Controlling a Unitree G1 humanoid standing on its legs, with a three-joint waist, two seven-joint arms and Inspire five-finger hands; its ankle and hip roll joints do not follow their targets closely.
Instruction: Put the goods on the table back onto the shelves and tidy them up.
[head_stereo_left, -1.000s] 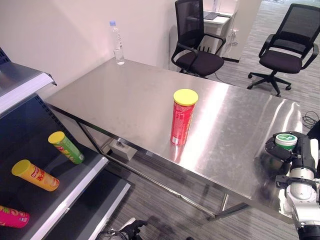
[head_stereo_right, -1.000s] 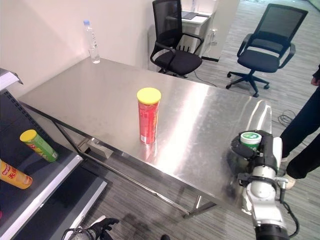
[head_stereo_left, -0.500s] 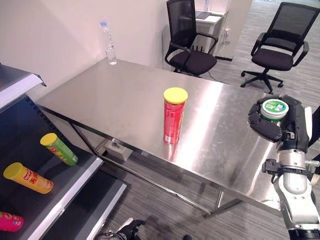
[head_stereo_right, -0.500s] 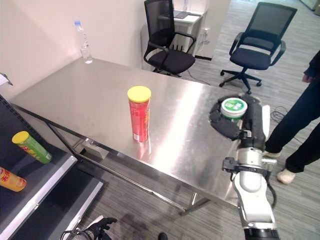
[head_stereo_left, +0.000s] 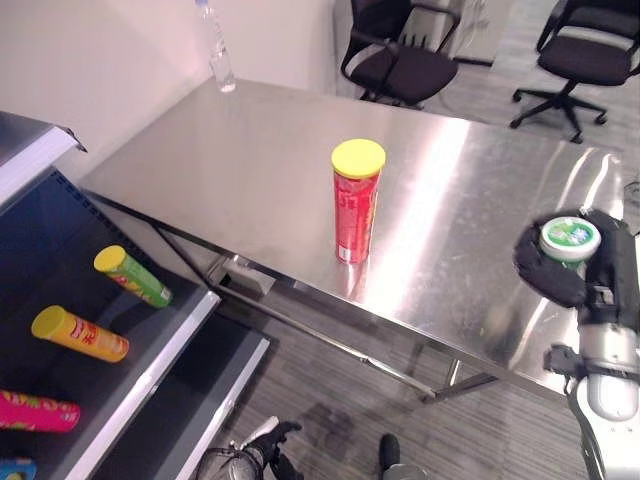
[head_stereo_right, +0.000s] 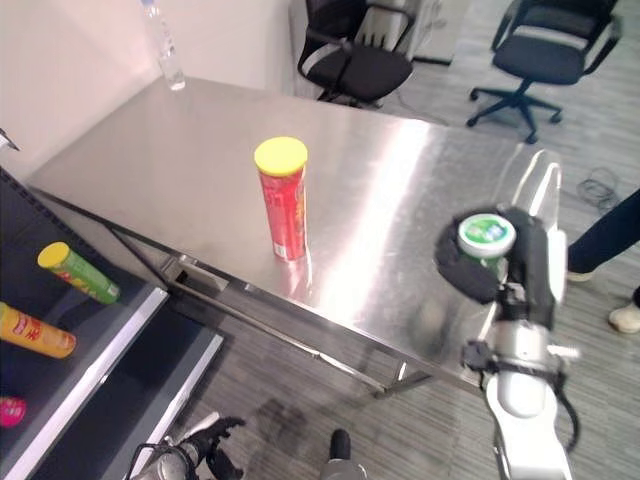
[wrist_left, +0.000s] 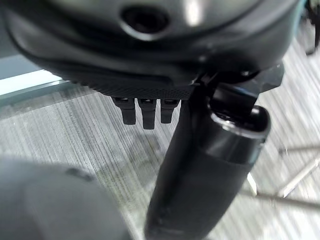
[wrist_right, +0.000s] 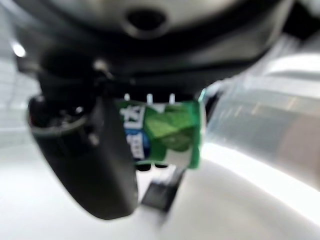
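The steel counter (head_stereo_left: 250, 160) carried a red can with a yellow lid (head_stereo_left: 355, 203), upright near its middle, and a clear water bottle (head_stereo_left: 215, 45) at its far corner. The shelves (head_stereo_left: 150, 370) on the left held a green can (head_stereo_left: 133, 276), an orange can (head_stereo_left: 79, 334) and a pink can (head_stereo_left: 38, 411), all standing upright; the pink one was cut off. The right hand (head_stereo_left: 553, 275) gripped a green-lidded tub (head_stereo_left: 570, 238) above the counter's near right edge. The left hand (wrist_left: 200, 165) hung over the floor, its short fingers appearing relaxed.

Brushed, glossy stainless-steel tabletop (head_stereo_left: 250, 150); tall red canister (head_stereo_left: 354, 215) had a smooth yellow plastic lid; grey floor carpet (head_stereo_left: 330, 400) looked matt, ribbed.
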